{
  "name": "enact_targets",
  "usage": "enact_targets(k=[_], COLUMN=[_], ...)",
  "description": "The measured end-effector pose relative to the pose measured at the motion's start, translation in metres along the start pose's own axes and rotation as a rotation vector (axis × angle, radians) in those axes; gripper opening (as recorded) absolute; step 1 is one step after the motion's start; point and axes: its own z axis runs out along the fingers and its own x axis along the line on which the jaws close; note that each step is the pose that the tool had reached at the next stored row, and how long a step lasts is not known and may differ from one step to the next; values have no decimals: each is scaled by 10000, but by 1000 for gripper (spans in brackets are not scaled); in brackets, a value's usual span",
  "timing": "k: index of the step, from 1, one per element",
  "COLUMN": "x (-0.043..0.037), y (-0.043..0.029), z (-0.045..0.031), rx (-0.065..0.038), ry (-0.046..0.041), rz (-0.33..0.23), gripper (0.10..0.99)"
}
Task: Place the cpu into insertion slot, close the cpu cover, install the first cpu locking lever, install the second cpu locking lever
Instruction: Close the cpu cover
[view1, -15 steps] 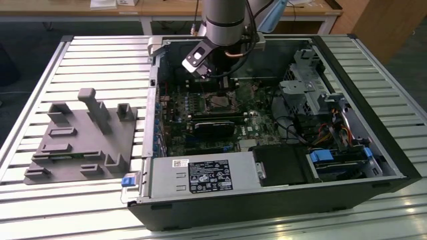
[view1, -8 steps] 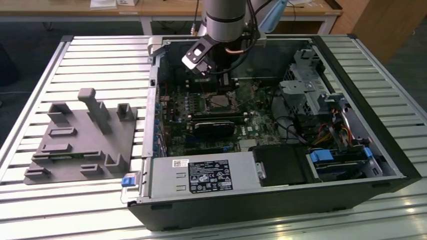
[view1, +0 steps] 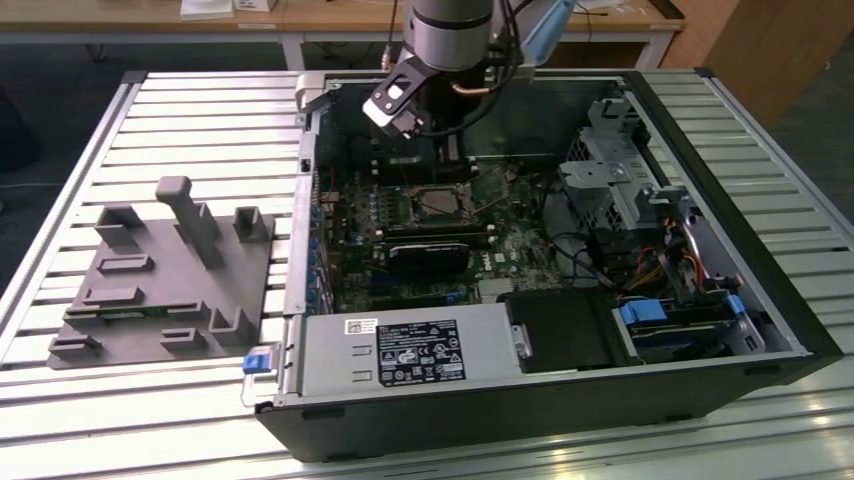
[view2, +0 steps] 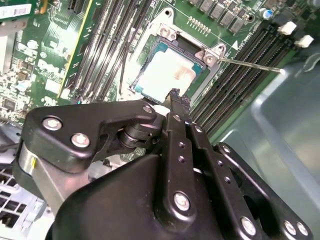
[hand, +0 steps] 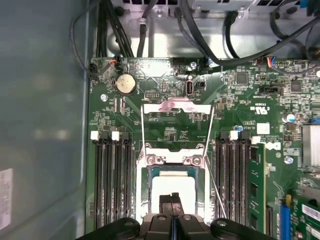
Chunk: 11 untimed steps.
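The cpu, a dull grey square, lies in the insertion slot on the green motherboard; both wrist views show the cpu. The silver cpu cover is flipped open and lies back past the socket. Two thin wire locking levers stand free on either side of the socket, and one lever juts out over the memory slots. My gripper hovers just over the cpu's near edge, fingers pressed together with nothing between them. In the exterior view the gripper hangs inside the open case above the insertion slot.
Long black memory slots flank the socket. A black card sits below it. A drive cage and cables fill the case at the exterior view's right; the power supply is in front. A grey fixture block stands on the slatted table.
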Motion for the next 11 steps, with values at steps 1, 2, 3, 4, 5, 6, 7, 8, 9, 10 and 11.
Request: enact_targets(k=[1, 2, 3, 4, 5, 6, 7, 8, 9, 10, 11], x=[1, 1, 2, 3, 4, 4, 1, -8, -16, -29, -43], y=[1, 3, 5, 7, 8, 9, 10, 10, 10, 10, 10], z=[-30, -63, -99, -139, -171, -193, -201, -201, -202, -202, -202], rx=[6, 17, 23, 28, 32, 37, 39, 38, 39, 39, 39], ry=[1, -1, 1, -1, 2, 2, 17, 44, 48, 49, 48], rz=[1, -1, 0, 1, 2, 1, 0, 1, 2, 3, 4], gripper=[106, 106, 106, 106, 106, 106, 106, 106, 106, 106, 106])
